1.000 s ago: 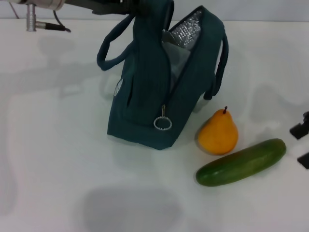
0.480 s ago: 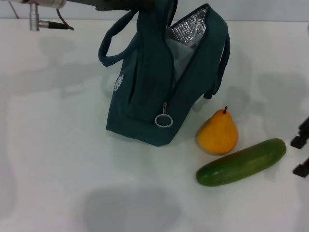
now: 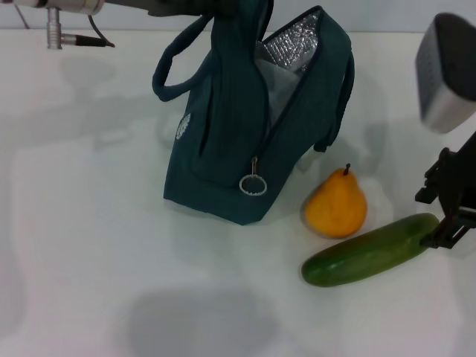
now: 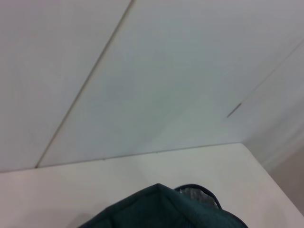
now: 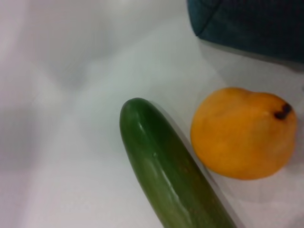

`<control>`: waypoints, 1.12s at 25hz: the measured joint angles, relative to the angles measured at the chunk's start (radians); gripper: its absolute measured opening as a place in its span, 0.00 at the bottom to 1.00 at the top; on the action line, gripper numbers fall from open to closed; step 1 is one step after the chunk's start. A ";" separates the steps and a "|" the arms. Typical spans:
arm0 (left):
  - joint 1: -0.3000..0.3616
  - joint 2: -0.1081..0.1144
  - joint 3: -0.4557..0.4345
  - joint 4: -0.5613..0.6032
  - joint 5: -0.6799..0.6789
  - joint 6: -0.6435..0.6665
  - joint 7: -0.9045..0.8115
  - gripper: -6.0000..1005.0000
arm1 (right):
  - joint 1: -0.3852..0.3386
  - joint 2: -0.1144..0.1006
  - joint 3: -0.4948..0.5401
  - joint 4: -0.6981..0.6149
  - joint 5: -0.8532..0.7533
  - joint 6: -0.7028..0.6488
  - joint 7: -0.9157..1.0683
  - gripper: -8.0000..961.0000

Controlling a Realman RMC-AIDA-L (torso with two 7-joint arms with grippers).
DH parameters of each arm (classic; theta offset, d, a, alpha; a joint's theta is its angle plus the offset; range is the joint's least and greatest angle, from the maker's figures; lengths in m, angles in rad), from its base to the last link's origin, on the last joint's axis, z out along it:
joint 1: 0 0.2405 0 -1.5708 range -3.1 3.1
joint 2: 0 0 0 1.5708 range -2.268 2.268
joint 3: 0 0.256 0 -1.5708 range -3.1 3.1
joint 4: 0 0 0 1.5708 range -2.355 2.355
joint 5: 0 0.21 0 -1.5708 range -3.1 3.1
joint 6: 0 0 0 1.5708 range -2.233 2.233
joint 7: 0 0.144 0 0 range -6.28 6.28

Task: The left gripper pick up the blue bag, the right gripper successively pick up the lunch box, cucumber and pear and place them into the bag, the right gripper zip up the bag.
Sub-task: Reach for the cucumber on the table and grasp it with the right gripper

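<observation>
The right tool point(image 3: 445, 223) has come in over the far end of the long dark green cucumber point(image 3: 370, 251) — jaws open. The left tool holds the teal-blue fabric bag point(image 3: 253, 126) open on the white tabletop point(image 3: 89, 223); the yellow-orange pear point(image 3: 336, 204) stands just beside. Cucumber step in hand — next, descend and close across it.

My white table point(image 3: 89, 245) carries three items: bag point(image 3: 223, 149) standing unzipped, pear point(image 3: 336, 204) just beside it, cucumber point(image 3: 368, 251) lying beside the pear.
</observation>
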 joint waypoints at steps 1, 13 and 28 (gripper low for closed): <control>0.001 0.000 0.000 0.000 0.000 -0.007 0.005 0.08 | 0.000 0.002 -0.017 0.004 0.001 0.009 0.000 0.73; 0.006 0.001 0.000 0.001 -0.006 -0.015 0.013 0.08 | 0.004 0.012 -0.169 0.018 0.042 0.097 0.001 0.73; 0.011 0.004 0.000 0.001 -0.028 -0.016 0.028 0.08 | 0.014 0.013 -0.307 0.063 0.077 0.178 0.009 0.73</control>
